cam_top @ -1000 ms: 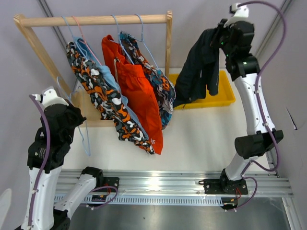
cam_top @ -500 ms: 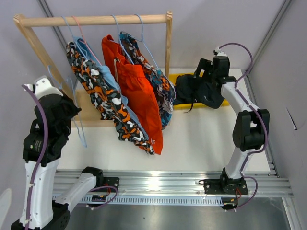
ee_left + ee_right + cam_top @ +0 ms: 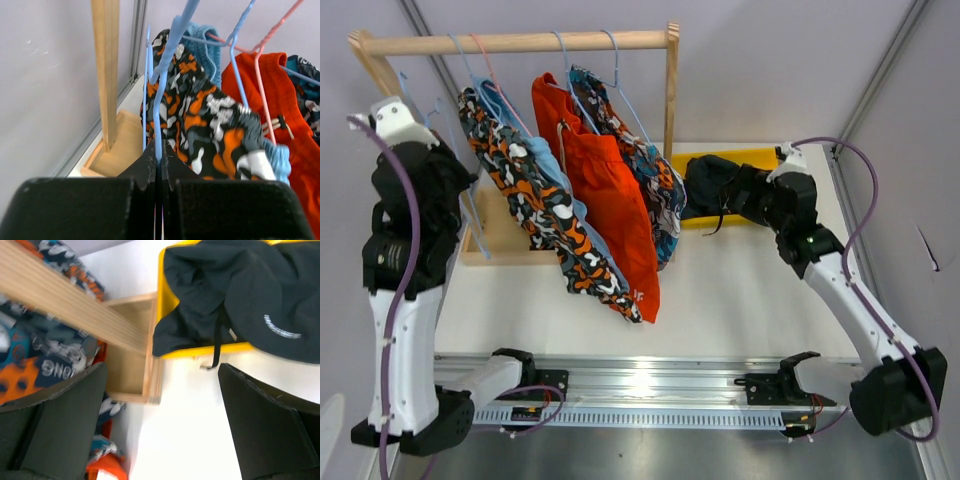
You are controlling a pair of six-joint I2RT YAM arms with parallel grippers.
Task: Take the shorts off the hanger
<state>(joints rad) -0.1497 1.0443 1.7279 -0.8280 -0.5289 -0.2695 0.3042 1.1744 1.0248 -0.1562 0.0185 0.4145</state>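
Note:
Dark navy shorts [image 3: 710, 185] [image 3: 250, 300] lie bunched in the yellow bin [image 3: 752, 157] [image 3: 210, 351], one edge draped over its rim. My right gripper [image 3: 745, 195] [image 3: 160, 405] hovers open beside them, holding nothing. High at the left, my left gripper [image 3: 425, 165] [image 3: 159, 150] is shut on the wire of a bare blue hanger [image 3: 472, 218] [image 3: 162, 90]. On hangers from the wooden rail [image 3: 520, 42] hang camouflage shorts [image 3: 535, 200] [image 3: 210, 115], light blue shorts [image 3: 555, 170], red-orange shorts [image 3: 610, 190] [image 3: 280, 95] and blue-orange patterned shorts [image 3: 645, 165].
The rack's wooden post [image 3: 106, 60] and its foot [image 3: 132, 365] stand close to both grippers. A pink hanger [image 3: 270, 95] hangs among the blue ones. White tabletop [image 3: 740, 290] lies in front of the rack.
My right arm came down from high up, opened and let the dark shorts fall into the yellow bin. My left arm rose toward the rail with the bare hanger.

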